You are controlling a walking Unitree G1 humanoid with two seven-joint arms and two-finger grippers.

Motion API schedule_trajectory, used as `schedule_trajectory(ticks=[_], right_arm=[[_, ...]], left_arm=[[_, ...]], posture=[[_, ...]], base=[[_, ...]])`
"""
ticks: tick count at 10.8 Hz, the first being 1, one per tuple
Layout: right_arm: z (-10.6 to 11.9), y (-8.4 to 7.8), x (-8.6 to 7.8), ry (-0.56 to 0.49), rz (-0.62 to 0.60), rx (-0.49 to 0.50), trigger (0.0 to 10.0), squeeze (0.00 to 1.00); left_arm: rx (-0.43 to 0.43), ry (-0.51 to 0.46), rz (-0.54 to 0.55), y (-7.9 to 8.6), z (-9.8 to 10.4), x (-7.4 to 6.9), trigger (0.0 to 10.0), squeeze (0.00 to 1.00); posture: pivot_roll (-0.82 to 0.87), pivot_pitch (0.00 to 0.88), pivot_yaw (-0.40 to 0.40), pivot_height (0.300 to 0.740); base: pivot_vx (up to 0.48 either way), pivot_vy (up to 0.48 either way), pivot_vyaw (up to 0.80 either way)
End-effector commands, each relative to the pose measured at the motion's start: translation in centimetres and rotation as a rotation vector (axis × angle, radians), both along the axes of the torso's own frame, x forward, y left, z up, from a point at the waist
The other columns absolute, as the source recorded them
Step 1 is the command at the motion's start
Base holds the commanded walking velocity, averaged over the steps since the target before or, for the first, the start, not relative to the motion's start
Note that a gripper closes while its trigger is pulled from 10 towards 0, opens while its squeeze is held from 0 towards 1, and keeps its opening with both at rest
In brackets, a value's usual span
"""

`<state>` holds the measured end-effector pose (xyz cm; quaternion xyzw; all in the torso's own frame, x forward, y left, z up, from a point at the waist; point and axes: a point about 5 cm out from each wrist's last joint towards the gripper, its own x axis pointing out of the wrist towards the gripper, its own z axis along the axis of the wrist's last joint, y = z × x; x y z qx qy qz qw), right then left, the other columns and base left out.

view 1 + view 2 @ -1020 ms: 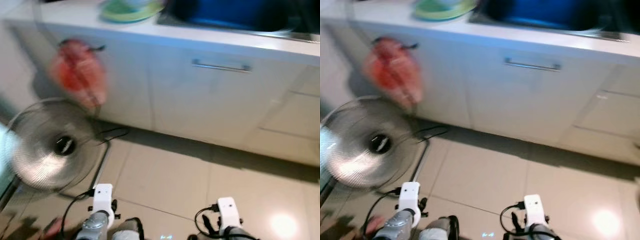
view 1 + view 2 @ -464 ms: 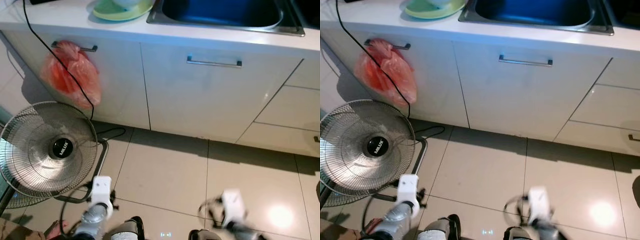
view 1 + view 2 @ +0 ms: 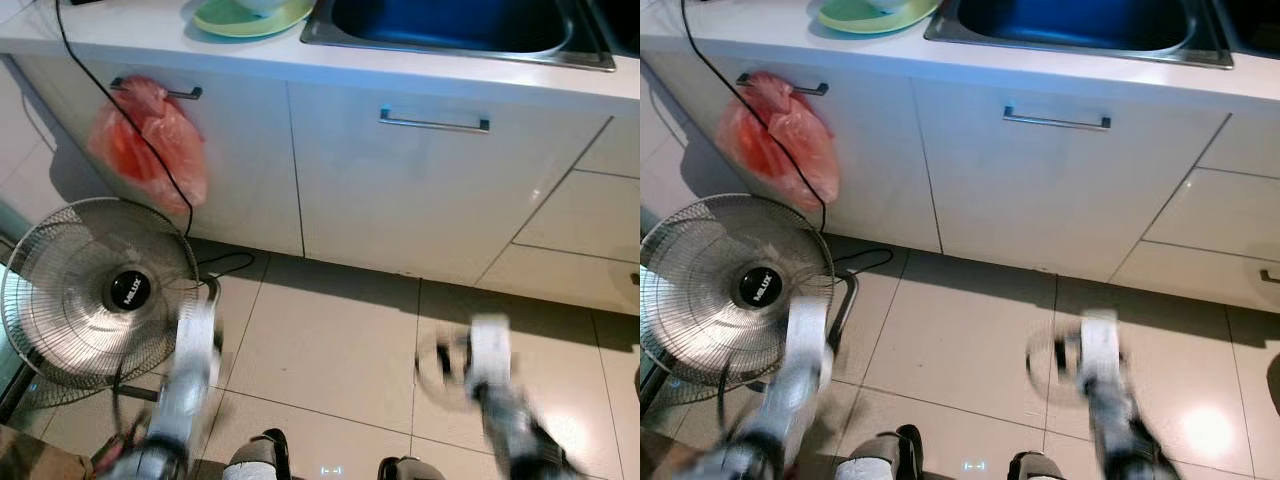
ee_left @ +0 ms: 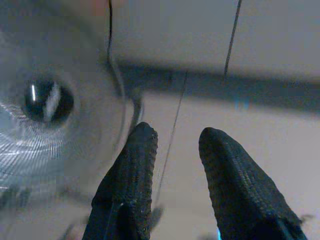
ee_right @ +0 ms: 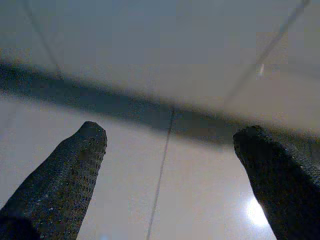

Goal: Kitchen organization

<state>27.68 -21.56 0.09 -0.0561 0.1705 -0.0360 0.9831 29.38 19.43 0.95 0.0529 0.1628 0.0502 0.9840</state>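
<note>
A white kitchen counter (image 3: 130,35) runs across the top, with a steel sink (image 3: 460,50) set into it. Beside the sink on the counter lies a green plate (image 3: 250,20) holding a white bowl. Both silver arms reach forward over the floor tiles, blurred by motion: the left arm (image 3: 190,365) in front of the fan, the right arm (image 3: 492,365) below the cabinet doors. In the left wrist view my left gripper (image 4: 175,137) is open with nothing between its fingers, and the fan (image 4: 47,100) lies beyond it. My right gripper (image 5: 172,132) is wide open and empty above the tiles.
A red plastic bag (image 3: 150,145) hangs from the left cabinet handle, with a black cable running down past it. A floor fan (image 3: 100,290) stands at the left. The middle cabinet door has a metal handle (image 3: 434,122). Drawers sit to the right.
Both arms have swung up and forward from the bottom edge and are now motion-blurred. The camera has shifted slightly.
</note>
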Motion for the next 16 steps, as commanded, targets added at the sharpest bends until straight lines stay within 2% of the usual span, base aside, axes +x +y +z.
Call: schedule_trajectory(ticks=[1,2,3,4,5,6,7,8,10,11,12,13,16], right_arm=[[0.6,-0.5,0.2,-0.042,-0.015,0.006,10.0,0.00],[3.5,-0.3,2.3,-0.196,0.015,-0.002,10.0,0.00],[5.0,0.0,3.2,-0.270,0.028,0.003,10.0,0.00],[7.4,0.2,4.3,-0.387,0.040,0.005,10.0,0.00],[9.9,0.2,5.2,-0.504,0.036,0.013,10.0,0.00],[10.5,0.2,5.3,-0.529,0.032,0.017,10.0,0.00],[15.6,0.4,6.3,-0.719,0.018,0.018,10.0,0.00],[17.6,0.6,6.4,-0.787,0.004,0.038,10.0,0.00],[19.1,1.3,7.3,-0.745,0.000,0.055,10.0,0.00],[20.0,2.0,7.2,-0.778,0.022,0.056,10.0,0.00],[21.9,2.7,6.7,-0.844,0.031,0.082,10.0,0.00],[23.4,3.4,6.3,-0.893,0.049,0.074,10.0,0.00],[23.7,4.3,6.2,-0.891,0.071,0.106,10.0,0.00]], left_arm=[[-0.002,-0.036,-0.009,-0.3,0.5,0.3,10.0,0.00],[0.007,-0.175,-0.053,-1.5,3.2,2.3,10.0,0.00],[0.009,-0.230,-0.073,-2.0,4.4,3.1,10.0,0.00],[-0.001,-0.319,-0.083,-2.5,6.3,4.0,10.0,0.00],[0.002,-0.399,-0.102,-3.1,8.0,4.7,10.0,0.00],[0.005,-0.416,-0.109,-3.2,8.4,4.8,10.0,0.00],[-0.020,-0.591,-0.155,-4.7,12.5,5.5,10.0,0.00],[-0.028,-0.654,-0.175,-5.4,14.2,5.6,10.0,0.00],[-0.036,-0.758,-0.218,-6.8,16.9,5.8,10.0,0.00],[-0.049,-0.808,-0.233,-7.3,18.1,5.7,10.0,0.00],[-0.061,-0.872,-0.238,-7.8,20.2,5.4,10.0,0.00],[-0.042,-0.884,-0.246,-8.0,21.3,5.2,10.0,0.00],[-0.065,-0.889,-0.247,-8.5,22.4,5.4,10.0,0.00]], posture=[[0.03,0.195,0.047,0.740],[0.04,0.190,0.049,0.740],[0.04,0.187,0.048,0.740],[0.03,0.182,0.048,0.740],[0.03,0.181,0.048,0.740],[0.03,0.181,0.048,0.740],[0.04,0.164,0.050,0.740],[0.04,0.162,0.050,0.740],[0.04,0.153,0.051,0.740],[0.04,0.153,0.052,0.740],[0.04,0.159,0.052,0.740],[0.05,0.174,0.050,0.740],[0.06,0.182,0.055,0.740]], base=[[0.000,0.000,0.00],[0.000,0.000,0.00],[0.000,0.000,0.00],[0.000,0.000,0.00],[0.000,0.000,0.00],[0.000,0.000,0.00],[0.000,0.000,0.00],[0.000,0.000,0.00],[0.000,0.000,0.00],[0.000,0.000,0.00],[0.000,0.000,0.00],[0.292,0.000,0.00],[0.315,0.000,0.00]])
